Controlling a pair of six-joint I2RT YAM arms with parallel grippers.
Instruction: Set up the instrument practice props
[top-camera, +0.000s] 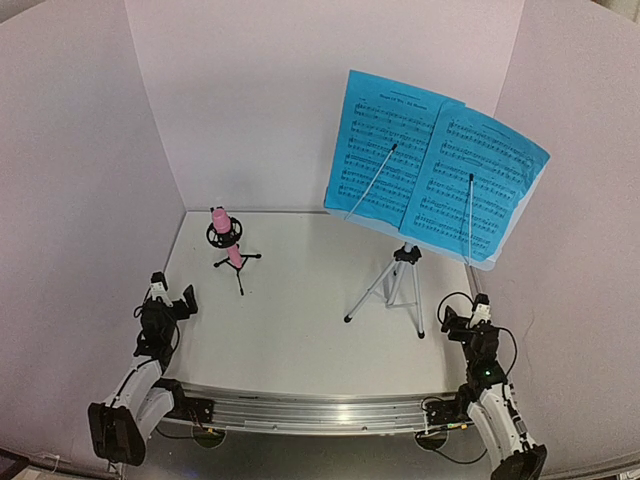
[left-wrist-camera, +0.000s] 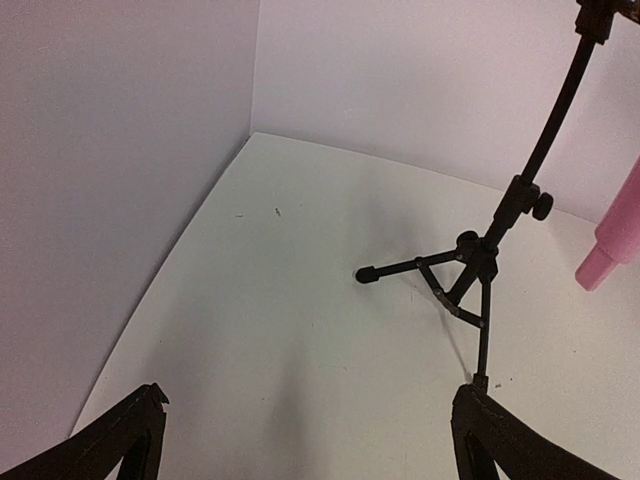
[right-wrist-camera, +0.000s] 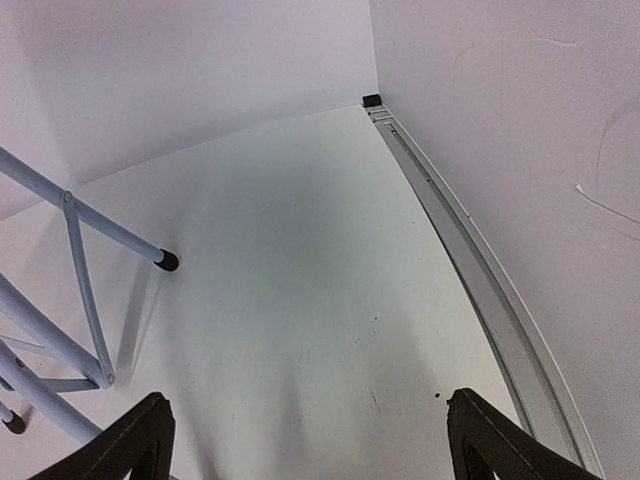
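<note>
1. Left end effector (top-camera: 172, 291): near left, jaws spread, empty.
2. Pink microphone (top-camera: 221, 222): seated in black tripod mount (left-wrist-camera: 470, 262), far left of the worktop (top-camera: 300, 320).
3. Music stand (top-camera: 404, 255): erected right of centre, two blue pages (top-camera: 430, 160) carried.
4. Right end effector (top-camera: 468, 318): near right, jaws spread, empty.
5. Set-up judged complete.

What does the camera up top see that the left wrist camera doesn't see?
Only the top view shows the silver music stand with its two blue sheet-music pages, and the right gripper, open and holding nothing. Only the left wrist view shows the small knob on the stem of the black tripod mic mount, and tiny dark specks on the table. Both show the pink microphone, that mount, the white table and the open left gripper.
</note>
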